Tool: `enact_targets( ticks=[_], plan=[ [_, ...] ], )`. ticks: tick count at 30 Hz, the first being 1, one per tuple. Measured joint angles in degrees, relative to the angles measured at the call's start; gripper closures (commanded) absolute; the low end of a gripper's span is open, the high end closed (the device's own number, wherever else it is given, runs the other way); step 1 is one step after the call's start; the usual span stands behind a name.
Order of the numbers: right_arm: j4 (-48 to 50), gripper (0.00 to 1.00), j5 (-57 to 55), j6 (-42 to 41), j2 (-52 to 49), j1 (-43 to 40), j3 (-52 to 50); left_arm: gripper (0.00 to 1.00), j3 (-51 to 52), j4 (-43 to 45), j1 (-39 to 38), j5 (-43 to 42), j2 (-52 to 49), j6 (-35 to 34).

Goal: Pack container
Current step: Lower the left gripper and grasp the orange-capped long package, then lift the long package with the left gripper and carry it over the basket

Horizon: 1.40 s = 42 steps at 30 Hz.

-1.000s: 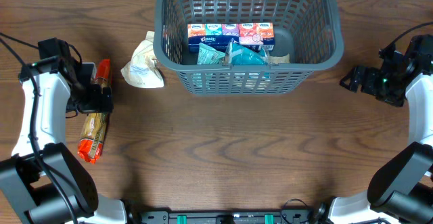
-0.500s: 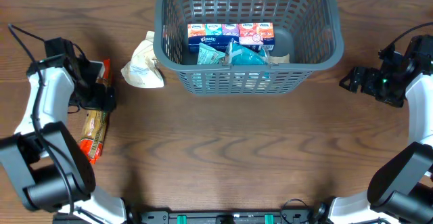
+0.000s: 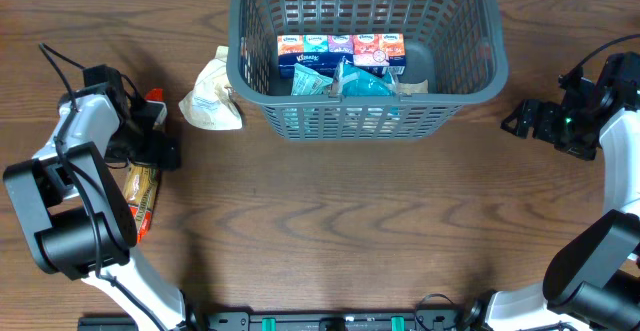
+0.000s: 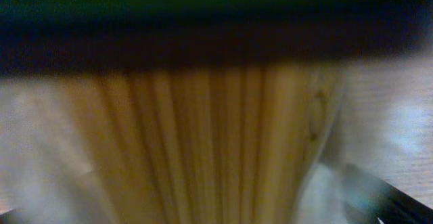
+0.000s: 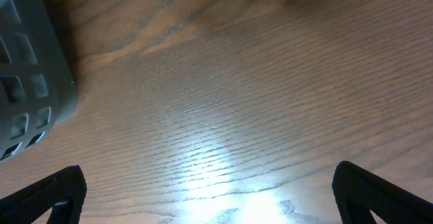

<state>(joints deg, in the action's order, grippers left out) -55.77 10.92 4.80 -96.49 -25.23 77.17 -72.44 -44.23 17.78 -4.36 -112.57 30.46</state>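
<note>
The wooden bench is shown from above, with the container set at its 12 o'clock edge. At 9 o'clock the left claw is lowered over a long orange noodle packet, jaws spread wide. Whether the packet is touched cannot be told, as the wrist view is filled with blurred yellow strands. At 3 o'clock the right claw is held wide and empty above bare wood. The packet, laid roughly from 12 to 6 o'clock, is judged best gripped across its narrow width near the middle, lifted level, then turned before being lowered into the free space. A crumpled white bag is seen just beside the container's 9 o'clock wall. Tissue packs and teal pouches are lined along the container's long axis, which is laid from 9 to 3 o'clock, mouth turned up.
</note>
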Motion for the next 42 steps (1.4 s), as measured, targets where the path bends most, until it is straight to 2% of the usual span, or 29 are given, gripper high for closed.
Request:
enact_targets(
  ticks=[2,4,5,6,8,9,10,27,37,42],
  plan=[
    [-0.1,0.01,0.0,0.0,0.0,0.0,0.0,0.21,0.0,0.0,0.0,0.0,-0.5,0.1],
    [-0.1,0.01,0.0,0.0,0.0,0.0,0.0,0.39,0.0,0.0,0.0,-0.2,-0.5,0.3],
    [-0.1,0.01,0.0,0.0,0.0,0.0,0.0,0.58,0.0,0.0,0.0,-0.2,-0.5,0.2],
    [-0.1,0.01,0.0,0.0,0.0,0.0,0.0,0.68,0.0,0.0,0.0,-0.1,-0.5,0.2],
    [-0.1,0.01,0.0,0.0,0.0,0.0,0.0,0.79,0.0,-0.1,0.2,-0.2,-0.5,0.7],
    [-0.1,0.01,0.0,0.0,0.0,0.0,0.0,0.9,-0.1,-0.2,0.2,-0.2,-0.3,0.7],
    [-0.1,0.01,0.0,0.0,0.0,0.0,0.0,0.94,-0.1,-0.3,0.2,-0.2,-0.1,0.8],
    [-0.4,0.01,0.0,0.0,0.0,0.0,0.0,0.94,0.9,-2.5,0.1,-0.2,3.4,-1.8],
    [-0.3,0.01,0.0,0.0,0.0,0.0,0.0,0.94,1.6,-3.7,-0.1,-0.2,23.3,-2.1],
    [-0.3,0.01,0.0,0.0,0.0,0.0,0.0,0.94,1.6,-0.5,-1.7,-1.5,33.5,-2.9]
  ],
)
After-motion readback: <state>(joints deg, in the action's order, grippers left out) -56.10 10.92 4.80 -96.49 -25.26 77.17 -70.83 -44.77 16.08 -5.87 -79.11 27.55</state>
